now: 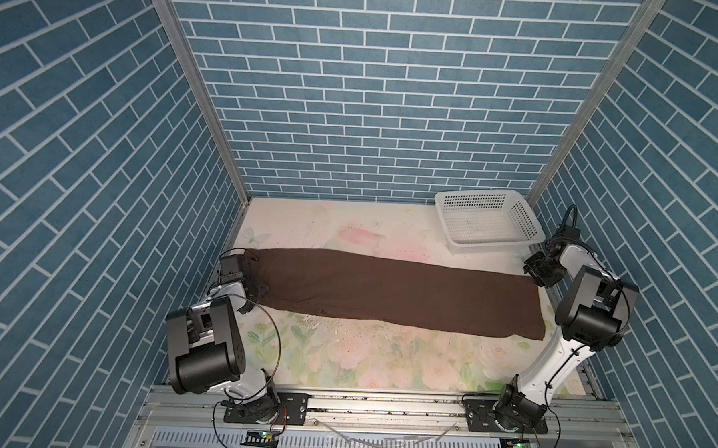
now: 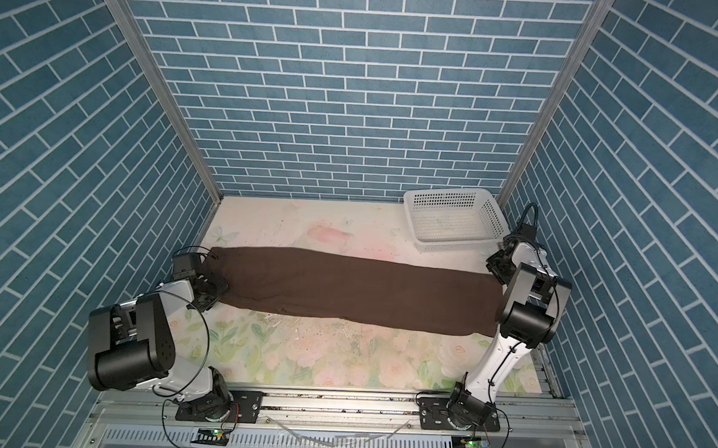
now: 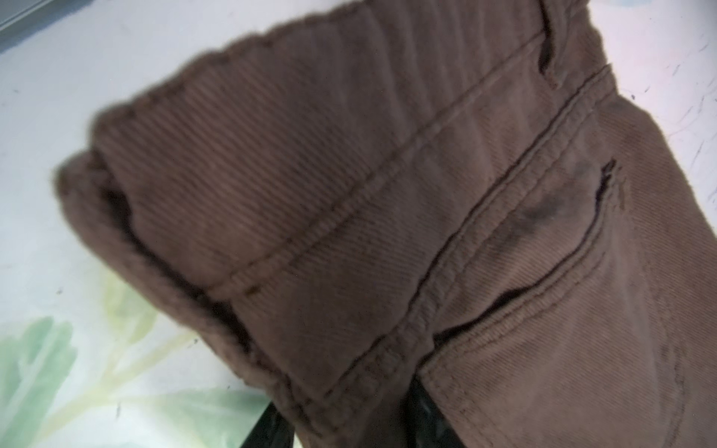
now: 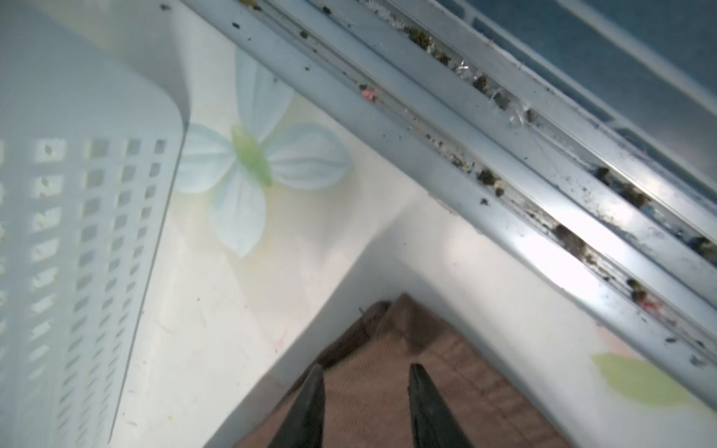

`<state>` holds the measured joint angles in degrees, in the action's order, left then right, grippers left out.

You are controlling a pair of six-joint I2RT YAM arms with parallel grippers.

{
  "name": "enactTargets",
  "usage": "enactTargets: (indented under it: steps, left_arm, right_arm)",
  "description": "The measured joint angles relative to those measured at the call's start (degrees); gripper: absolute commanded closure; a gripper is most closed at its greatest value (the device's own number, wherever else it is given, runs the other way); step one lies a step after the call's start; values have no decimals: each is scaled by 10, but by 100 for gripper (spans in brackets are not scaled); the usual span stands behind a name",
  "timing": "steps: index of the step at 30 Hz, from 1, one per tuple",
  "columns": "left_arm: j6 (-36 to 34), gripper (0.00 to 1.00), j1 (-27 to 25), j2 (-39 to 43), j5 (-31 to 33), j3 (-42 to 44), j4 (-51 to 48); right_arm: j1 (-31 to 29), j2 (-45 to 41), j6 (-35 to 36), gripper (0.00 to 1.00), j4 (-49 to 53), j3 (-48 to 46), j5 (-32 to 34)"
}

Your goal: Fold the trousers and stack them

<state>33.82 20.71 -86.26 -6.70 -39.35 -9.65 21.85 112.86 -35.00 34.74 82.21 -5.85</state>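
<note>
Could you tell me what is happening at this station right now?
Two robot arms are working on the brown trousers, which lie stretched flat across the table. The left gripper is at the waistband end; whether it grips is unclear. The right gripper is open over the far hem corner. The white basket sits apart.

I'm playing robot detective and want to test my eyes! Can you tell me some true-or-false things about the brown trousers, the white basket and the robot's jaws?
1. The trousers lie stretched out across the table. True.
2. The white basket has the trousers inside it. False: no clothes are in it; the trousers lie on the table.
3. The basket stands at the far right corner of the table. True.
4. The right jaws are squeezed shut. False: in the right wrist view they stand apart over a corner of the trousers.
5. The trousers are blue. False: they are dark brown.
</note>
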Motion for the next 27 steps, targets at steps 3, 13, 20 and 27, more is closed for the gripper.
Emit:
enactTargets:
  steps: [3,13,20,27]
  left_arm:
    - [0,54,0,1,1,1,0]
    - [-2,50,-22,40,33,18,-24]
    - [-1,47,-122,155,108,11,-78]
    - [34,41,-202,247,146,-8,-128]
  right_arm:
    - [9,-1,-2,59,-3,-2,-8]
    - [0,-219,29,34,8,-183,11]
    - [-26,-366,33,19,34,-348,49]
    - [-26,-370,33,19,28,-419,56]
